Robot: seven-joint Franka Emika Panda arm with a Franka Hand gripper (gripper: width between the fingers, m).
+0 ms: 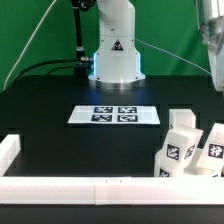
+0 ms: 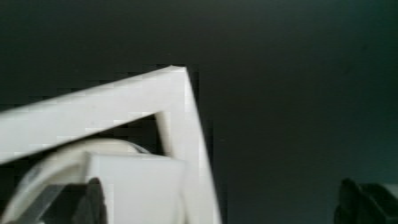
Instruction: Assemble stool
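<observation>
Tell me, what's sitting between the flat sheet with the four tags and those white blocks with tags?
Nothing: in the exterior view only bare black table separates the marker board from the block legs.

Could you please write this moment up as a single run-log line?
stage: early, stool unassembled | arm: raised at exterior view's right | gripper: open | legs: clustered by border bar | marker board: flat on table

marker board (image 1: 114, 115), black table (image 1: 40, 110), white border bars (image 1: 60, 188)
</observation>
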